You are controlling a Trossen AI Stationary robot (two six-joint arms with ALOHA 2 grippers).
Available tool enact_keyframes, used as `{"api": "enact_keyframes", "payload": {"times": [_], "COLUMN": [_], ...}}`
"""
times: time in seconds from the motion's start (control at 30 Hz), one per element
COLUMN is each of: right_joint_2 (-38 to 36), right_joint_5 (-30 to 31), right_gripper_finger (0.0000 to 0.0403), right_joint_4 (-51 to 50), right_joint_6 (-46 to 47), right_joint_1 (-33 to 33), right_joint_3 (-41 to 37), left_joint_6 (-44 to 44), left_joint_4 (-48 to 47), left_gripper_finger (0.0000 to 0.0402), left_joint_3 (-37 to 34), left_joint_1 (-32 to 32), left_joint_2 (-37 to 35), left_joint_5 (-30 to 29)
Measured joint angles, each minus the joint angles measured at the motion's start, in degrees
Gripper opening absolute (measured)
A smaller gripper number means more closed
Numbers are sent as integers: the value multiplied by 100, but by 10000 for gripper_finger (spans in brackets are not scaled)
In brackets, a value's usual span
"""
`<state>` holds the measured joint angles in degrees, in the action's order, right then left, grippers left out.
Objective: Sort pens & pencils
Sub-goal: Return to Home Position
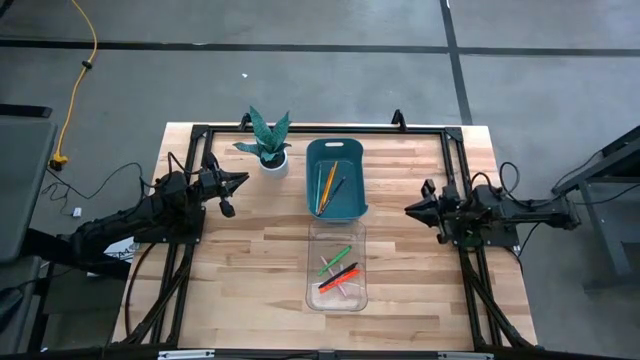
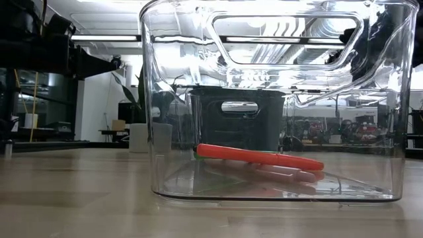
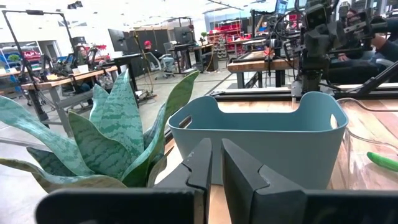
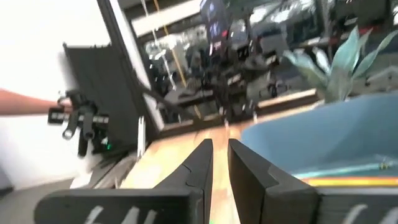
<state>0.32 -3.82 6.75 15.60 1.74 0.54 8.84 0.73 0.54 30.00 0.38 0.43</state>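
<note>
Fingers (image 3: 198,168) on my left gripper (image 1: 238,182) are closed down to a sliver of a gap with nothing between them. Same on the right gripper (image 1: 412,208): its fingers (image 4: 199,165) are nearly together and hold nothing.

Sorting looks done to me. The pencils (image 1: 327,187) are lying in the blue bin (image 1: 312,180) and the pens (image 1: 338,275) are in the clear bin (image 1: 312,262) right below it. I don't see any sticks loose on the table (image 1: 250,270).

Both arms are already drawn back to their sides, and any more moving is where I could mess it up. My left gripper hangs close to the potted plant (image 1: 266,140), with the blue bin just past it. A sloppy swing could clip a leaf or tip the pot. The right one sits off the blue bin's other side, well clear, so less worry there. The bins sit end to end, so bumping one would probably shove the other too.
</note>
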Motion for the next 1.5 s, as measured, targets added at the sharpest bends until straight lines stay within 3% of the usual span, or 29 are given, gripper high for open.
{"api": "enact_keyframes", "payload": {"times": [0.17, 1.5], "right_joint_2": [11, 7], "right_joint_5": [-121, 188], "right_gripper_finger": [41, 41], "right_joint_4": [-527, -571], "right_joint_6": [167, 89], "right_joint_1": [2, 28], "right_joint_3": [0, -4], "left_joint_6": [0, 0], "left_joint_4": [0, -2], "left_gripper_finger": [24, 24], "left_joint_3": [0, 0], "left_joint_1": [0, 0], "left_joint_2": [0, 0], "left_joint_5": [0, 0]}}
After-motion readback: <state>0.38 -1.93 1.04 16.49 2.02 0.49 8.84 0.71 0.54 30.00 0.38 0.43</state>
